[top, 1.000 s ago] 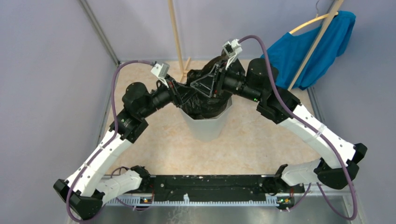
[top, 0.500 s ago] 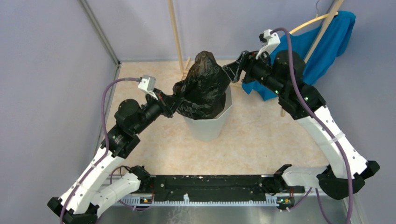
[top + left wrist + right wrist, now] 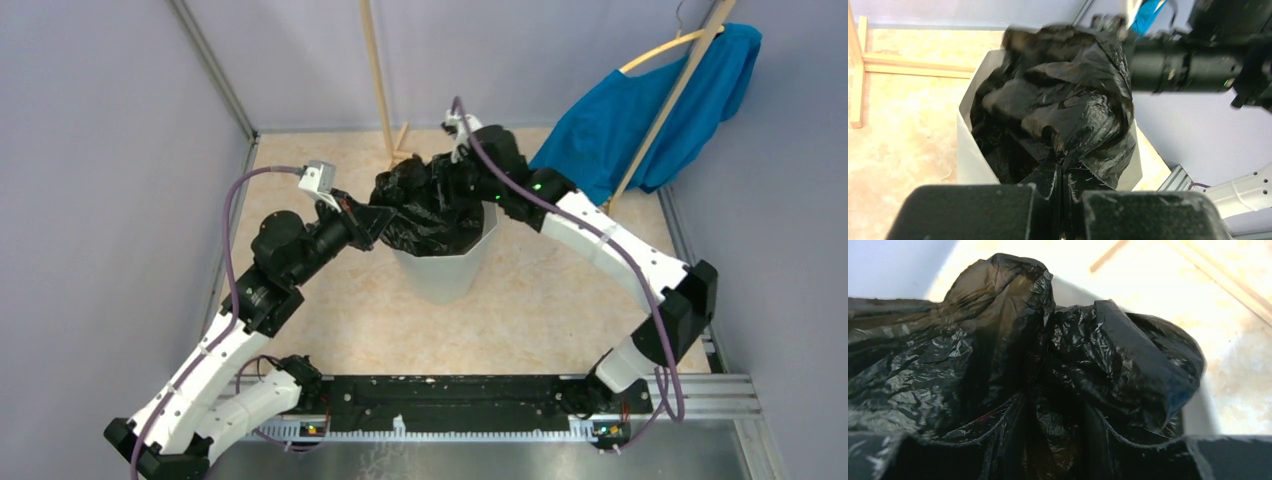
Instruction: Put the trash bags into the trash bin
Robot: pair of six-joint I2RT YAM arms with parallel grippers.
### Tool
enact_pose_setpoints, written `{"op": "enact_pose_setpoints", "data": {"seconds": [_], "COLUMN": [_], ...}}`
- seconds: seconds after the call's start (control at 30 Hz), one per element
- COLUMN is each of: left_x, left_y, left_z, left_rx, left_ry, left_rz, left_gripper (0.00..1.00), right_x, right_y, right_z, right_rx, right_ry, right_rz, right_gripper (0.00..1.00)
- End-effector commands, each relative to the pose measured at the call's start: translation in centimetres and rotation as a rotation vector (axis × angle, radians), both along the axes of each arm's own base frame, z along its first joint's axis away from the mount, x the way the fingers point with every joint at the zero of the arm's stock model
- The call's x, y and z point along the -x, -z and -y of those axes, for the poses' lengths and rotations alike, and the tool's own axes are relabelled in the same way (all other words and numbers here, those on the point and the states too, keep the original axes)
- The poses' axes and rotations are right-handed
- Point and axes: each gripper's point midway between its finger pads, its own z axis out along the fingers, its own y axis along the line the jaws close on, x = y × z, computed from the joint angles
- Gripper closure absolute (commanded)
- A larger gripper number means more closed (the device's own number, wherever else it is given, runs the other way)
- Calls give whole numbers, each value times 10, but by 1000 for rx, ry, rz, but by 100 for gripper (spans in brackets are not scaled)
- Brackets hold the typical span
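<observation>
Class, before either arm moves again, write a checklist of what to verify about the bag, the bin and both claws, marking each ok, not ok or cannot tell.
1. Grip: left claw shut on a fold of the trash bag: ok.
2. Stance: trash bin upright: ok.
3. Fill: bag wholly below the bin's rim: not ok; it mounds above.
4. Contact: right claw down in the bag's top: ok.
5. Right grip: cannot tell; its jaws stand apart with plastic between.
</observation>
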Motion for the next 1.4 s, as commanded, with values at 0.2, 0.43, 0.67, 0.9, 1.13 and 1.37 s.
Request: {"op": "enact_pose_setpoints", "data": {"seconds": [0.2,0.43,0.67,0.9,1.13,1.37], "left_x": [-12,-19,-23,-27,-28,-21], "left_y": [-6,-21,-23,-31,-35,-24], "left_z": [13,16,14,19,23,28], "left_rx": [52,42,24,29,40,53], "left_ry": [13,12,-6,3,21,59], "left_rz": [18,50,59,69,68,45], "left_gripper": [100,100,100,100,100,100], "right_x": [-3,21,66,104,80,33], "right_y": [38,-57,-81,-45,0,44], "right_z": [8,34,39,2,-26,-21], "right_rx": [245,194,81,15,38,147], "right_ry": [98,90,-34,-230,-182,21], "right_rz": [122,195,157,34,38,58], "right_gripper": [52,37,25,53,55,54]}}
